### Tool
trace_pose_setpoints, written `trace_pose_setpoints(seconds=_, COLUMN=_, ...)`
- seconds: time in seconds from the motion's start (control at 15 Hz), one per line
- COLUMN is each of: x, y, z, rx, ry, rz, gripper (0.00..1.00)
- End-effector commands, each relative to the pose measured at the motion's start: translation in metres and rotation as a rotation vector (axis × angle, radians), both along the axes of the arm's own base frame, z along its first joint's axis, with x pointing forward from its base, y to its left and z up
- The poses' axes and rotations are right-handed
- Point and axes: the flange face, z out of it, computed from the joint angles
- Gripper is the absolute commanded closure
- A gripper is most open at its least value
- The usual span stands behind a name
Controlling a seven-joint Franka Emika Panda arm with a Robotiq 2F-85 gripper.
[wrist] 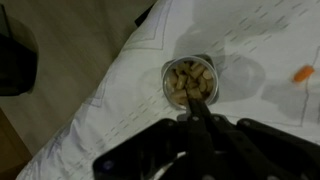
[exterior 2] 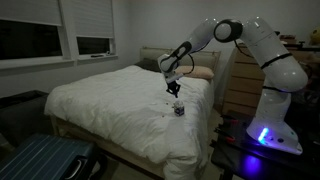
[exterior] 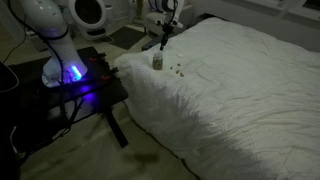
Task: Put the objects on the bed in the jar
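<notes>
Cams: in an exterior view the camera sits high beside the robot base (exterior: 62,65), facing across the bed (exterior: 235,95) from its near edge, mid range. In an exterior view it stands farther back and lower, off a bed corner, arm (exterior 2: 250,40) at frame right. Both cover the jar (exterior: 157,61) by the bed edge. Wrist view: close, straight down on the jar mouth, hand (wrist: 198,118) at frame bottom.

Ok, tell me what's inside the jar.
In the wrist view the jar holds a heap of tan bits. The shut gripper covers part of its opening, and anything below the top layer is hidden.
</notes>
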Motion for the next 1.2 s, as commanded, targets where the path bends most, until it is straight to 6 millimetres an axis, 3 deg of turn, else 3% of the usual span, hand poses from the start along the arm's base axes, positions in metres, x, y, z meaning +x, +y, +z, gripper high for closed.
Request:
trace_pose_setpoints(seconds=0.0, x=0.004, y=-0.017, z=0.042, rx=-0.063, ry=-0.131, rz=-0.084, gripper=1.00)
trace_pose_setpoints(seconds=0.33, x=0.007, y=-0.060, z=0.055, rx=-0.152, ry=-0.285, rz=-0.168, gripper=1.00)
trace_pose_setpoints(seconds=0.47, x=0.005, y=-0.078, z=0.042, rx=-0.187, ry=-0.326, rz=-0.151, gripper=0.73)
trace_pose_setpoints(seconds=0.8, x=-0.007, y=-0.113, z=-0.007, rx=-0.167, ry=-0.328, rz=-0.113, gripper=0.37)
trace_pose_setpoints(seconds=1.13, x=-0.012, y=-0.129, z=-0.049, rx=-0.130, ry=-0.332, rz=-0.003, gripper=0.01)
